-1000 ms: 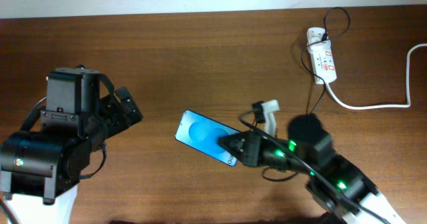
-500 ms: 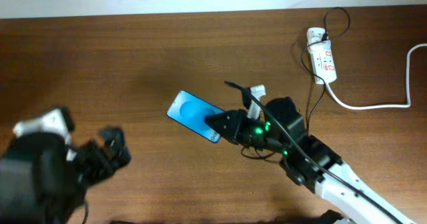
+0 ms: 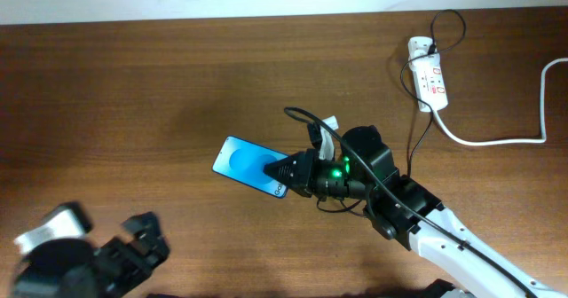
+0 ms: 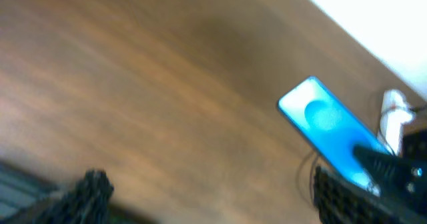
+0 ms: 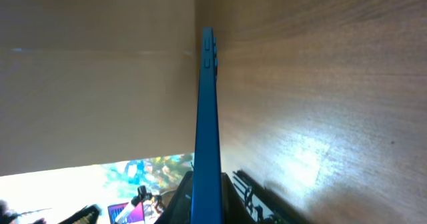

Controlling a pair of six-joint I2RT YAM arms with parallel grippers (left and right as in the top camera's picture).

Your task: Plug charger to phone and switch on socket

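The phone, slim with a bright blue screen, is held over the table's middle by my right gripper, which is shut on its right end. In the right wrist view the phone shows edge-on between the fingers. It also shows in the left wrist view. The thin black charger cable runs down behind the right wrist; its connector tip is hidden. The white socket lies at the far right. My left gripper is at the bottom left, open and empty.
The socket's thick white cord runs off to the right edge. A thin black cable curls round the socket's top. The table's back edge meets a white wall.
My right gripper has carried the phone leftward. My left arm has pulled back toward the bottom left corner.
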